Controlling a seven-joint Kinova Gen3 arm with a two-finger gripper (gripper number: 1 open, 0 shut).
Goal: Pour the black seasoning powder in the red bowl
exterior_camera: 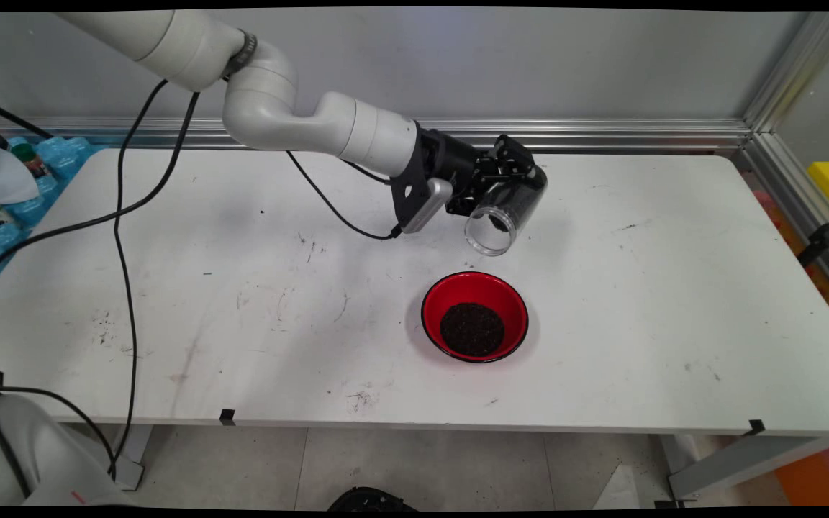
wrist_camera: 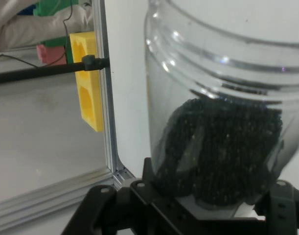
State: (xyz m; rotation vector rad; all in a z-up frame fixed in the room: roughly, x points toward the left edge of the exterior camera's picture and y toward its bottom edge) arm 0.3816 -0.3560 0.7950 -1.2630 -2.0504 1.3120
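My gripper (exterior_camera: pixel 512 176) is shut on a clear plastic jar (exterior_camera: pixel 506 208), held tilted with its open mouth pointing down and toward the table's near side. Small black grains (wrist_camera: pixel 222 152) still fill the jar's closed end, close to the gripper. Just below the jar's mouth, on the white table (exterior_camera: pixel 673 302), stands a red bowl (exterior_camera: pixel 475 316) with a black rim and a heap of the same black grains (exterior_camera: pixel 472 329) inside. The jar hangs above the table, a little behind the bowl.
Black cables (exterior_camera: pixel 123 237) hang from the arm across the left half of the table. An aluminium rail (exterior_camera: pixel 601 133) runs along the back edge and down the right side. A yellow block (wrist_camera: pixel 88 81) sits beyond the rail at the right.
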